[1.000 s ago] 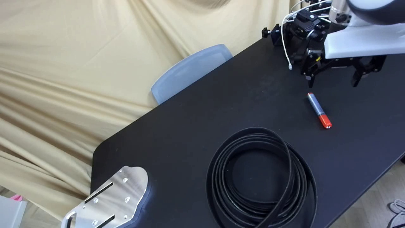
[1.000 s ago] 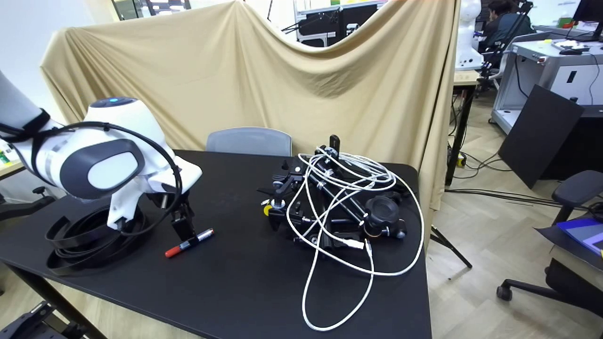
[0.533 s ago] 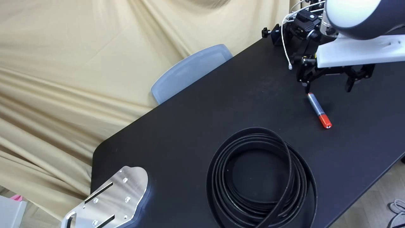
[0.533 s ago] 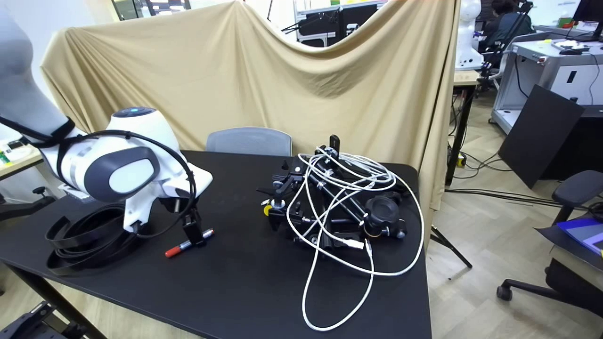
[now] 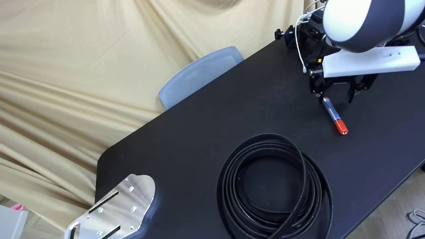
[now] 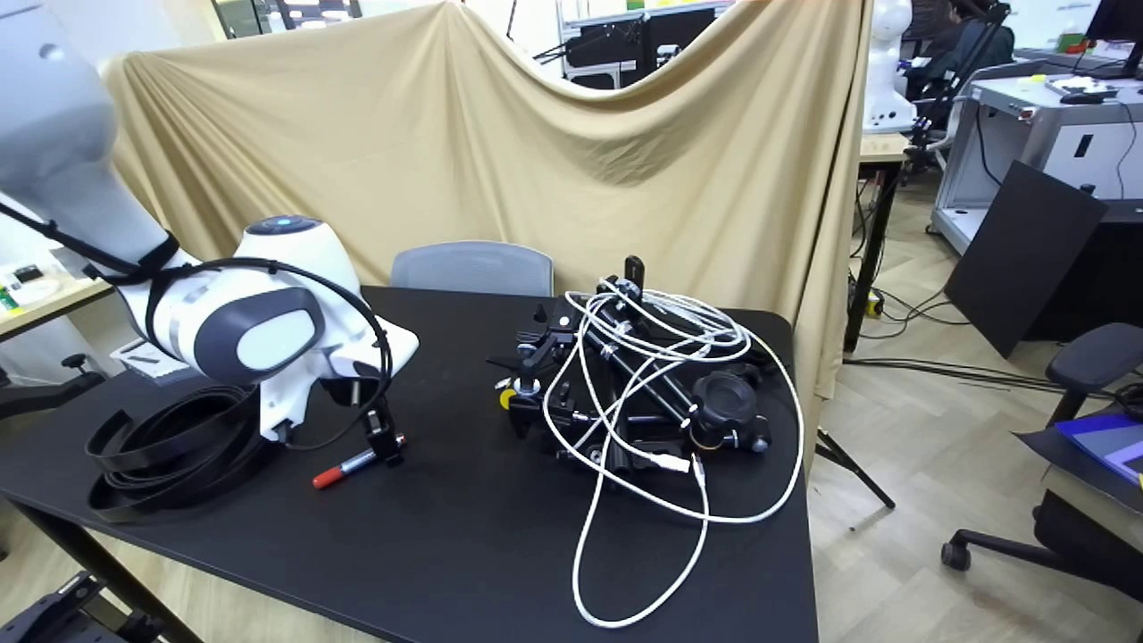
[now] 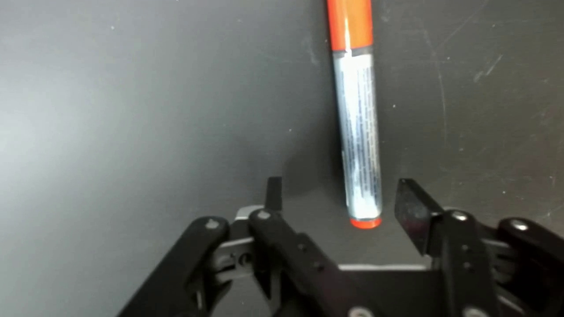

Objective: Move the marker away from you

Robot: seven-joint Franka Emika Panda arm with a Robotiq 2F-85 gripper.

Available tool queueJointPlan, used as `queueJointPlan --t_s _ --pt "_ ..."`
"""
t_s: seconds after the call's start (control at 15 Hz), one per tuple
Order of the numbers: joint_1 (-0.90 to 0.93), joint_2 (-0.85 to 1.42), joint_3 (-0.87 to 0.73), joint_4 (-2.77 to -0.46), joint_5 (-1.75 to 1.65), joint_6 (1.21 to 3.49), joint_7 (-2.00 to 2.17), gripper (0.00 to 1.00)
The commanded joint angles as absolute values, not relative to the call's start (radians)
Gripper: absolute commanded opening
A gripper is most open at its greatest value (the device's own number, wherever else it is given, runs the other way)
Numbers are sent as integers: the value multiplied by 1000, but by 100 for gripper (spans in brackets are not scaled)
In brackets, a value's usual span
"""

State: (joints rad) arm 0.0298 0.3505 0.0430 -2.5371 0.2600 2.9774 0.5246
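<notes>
1. The marker (image 7: 359,132) is seen lying flat on the black table (image 5: 199,139), its bluish barrel covered in lines of small print and its cap coloured red-orange.
2. The gripper (image 5: 335,99) is held low at the end away from the cap, with its fingers (image 7: 414,213) set part way apart.
3. In the wrist view, that end is framed between the fingers, nearer the one on the picture's right; a gap is shown on each side, and nothing is gripped.
4. In an exterior view, the white arm (image 6: 241,308) is bent down from the picture's left edge, and part of the barrel is hidden behind the gripper.
5. A coil of black cable (image 5: 230,186) is set near the marker, well apart from a metal plate (image 5: 114,212).
6. A white cord (image 6: 671,462) is looped over a heap of black gear (image 6: 725,402).
</notes>
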Motion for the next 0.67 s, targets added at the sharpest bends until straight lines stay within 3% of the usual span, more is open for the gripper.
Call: queueJointPlan --t_s 0.0,0.33,0.4,0.6 --pt "52 400 27 -2489 288 2984 496 39" --pt "67 391 19 -2487 286 2990 490 5" --pt "70 374 17 -2497 285 2993 488 1" --pt "97 322 -9 -2519 265 2985 493 6"
